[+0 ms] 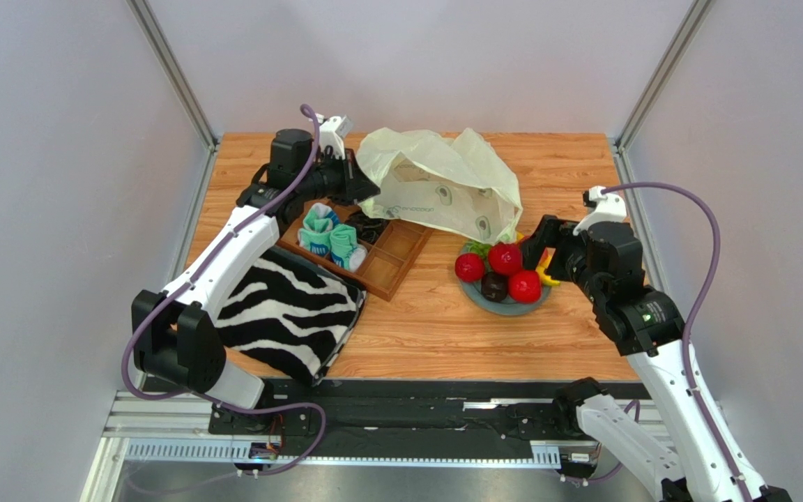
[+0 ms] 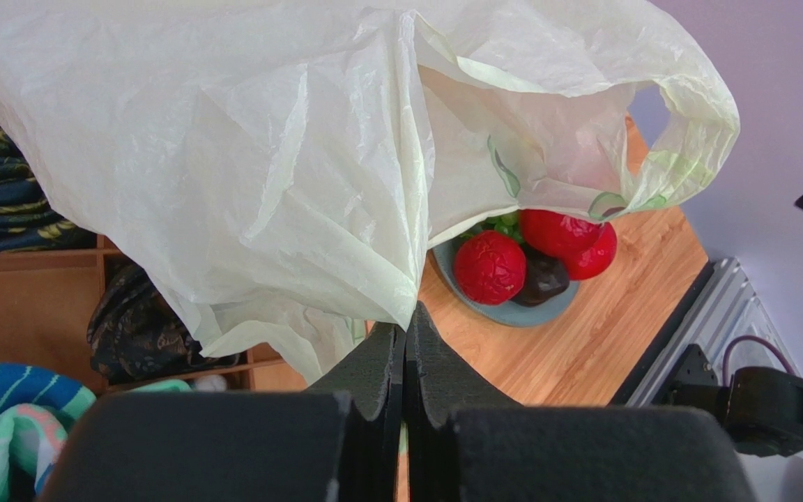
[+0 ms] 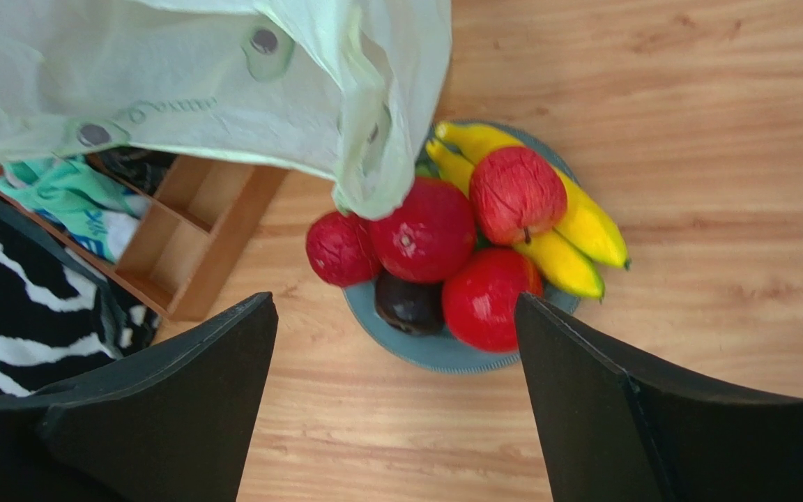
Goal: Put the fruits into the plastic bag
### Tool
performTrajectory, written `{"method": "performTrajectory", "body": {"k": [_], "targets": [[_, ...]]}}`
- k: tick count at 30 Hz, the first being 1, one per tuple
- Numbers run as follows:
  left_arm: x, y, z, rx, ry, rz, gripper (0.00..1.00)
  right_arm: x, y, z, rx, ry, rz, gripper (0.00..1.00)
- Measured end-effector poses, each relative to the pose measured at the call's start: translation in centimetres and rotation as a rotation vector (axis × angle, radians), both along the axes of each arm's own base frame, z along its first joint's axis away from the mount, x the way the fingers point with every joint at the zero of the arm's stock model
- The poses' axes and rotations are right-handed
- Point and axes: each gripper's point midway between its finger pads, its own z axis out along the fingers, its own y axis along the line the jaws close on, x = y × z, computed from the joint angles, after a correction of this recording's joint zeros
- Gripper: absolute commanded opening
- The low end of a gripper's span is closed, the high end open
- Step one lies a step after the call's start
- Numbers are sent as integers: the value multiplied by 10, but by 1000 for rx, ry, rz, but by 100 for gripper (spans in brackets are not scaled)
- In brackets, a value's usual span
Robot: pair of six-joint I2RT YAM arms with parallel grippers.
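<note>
The plastic bag [image 1: 442, 188] hangs raised at the back of the table, its lower mouth drooping over the fruits. My left gripper [image 1: 366, 191] [image 2: 408, 314] is shut on the bag's left edge [image 2: 270, 157]. The fruits sit heaped on a grey-blue plate [image 1: 500, 303] [image 3: 427, 350]: red round ones [image 1: 504, 258] [image 3: 429, 230], a dark one [image 1: 495, 284] [image 3: 408, 301], yellow bananas [image 1: 547, 274] [image 3: 584, 225] and a bit of green grapes [image 1: 476, 249]. My right gripper [image 1: 542, 246] [image 3: 395, 303] stands open at the plate's right side, above the fruits, with nothing between its fingers.
A wooden compartment tray [image 1: 395, 261] lies left of the plate with teal-and-white rolled socks [image 1: 330, 238] and dark cloth in it. A zebra-striped cloth [image 1: 285, 309] covers the near left. Frame posts and walls close in the table's back and sides.
</note>
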Motion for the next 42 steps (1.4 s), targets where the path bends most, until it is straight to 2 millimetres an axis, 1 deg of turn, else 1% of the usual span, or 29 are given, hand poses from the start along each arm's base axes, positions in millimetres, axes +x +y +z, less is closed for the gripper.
{"method": "performTrajectory", "body": {"k": [4,5,8,12,16,18,20,23,28,31,37,42], "targets": [[-1,0,-1,2,5,0,0,-9,-1,-33,-16,91,0,86],[-1,0,-2,4,9,0,0,-9,0,-44,-20,118,0,85],[-3,1,-5,10,20,0,0,-10,2,-69,-33,187,2,85],[-3,1,-5,11,24,-1,0,-4,7,-94,-41,248,-4,85],[-4,1,-6,12,27,-1,0,5,11,-113,-37,276,-16,86],[-4,2,-6,13,29,-1,0,11,14,-117,-32,276,-20,86],[-5,2,-6,14,33,-1,0,20,17,-118,-24,265,-25,83],[-5,2,-7,16,39,-1,0,33,20,-119,-17,247,-37,83],[-6,2,-8,18,44,-1,0,46,22,-132,-26,261,-60,84],[-6,2,-8,19,46,-1,0,50,23,-138,-26,275,-66,84],[-7,2,-8,16,47,-6,0,56,26,-142,-14,277,-76,86],[-8,1,-7,12,48,-16,0,57,24,-146,-19,288,-94,87]]}}
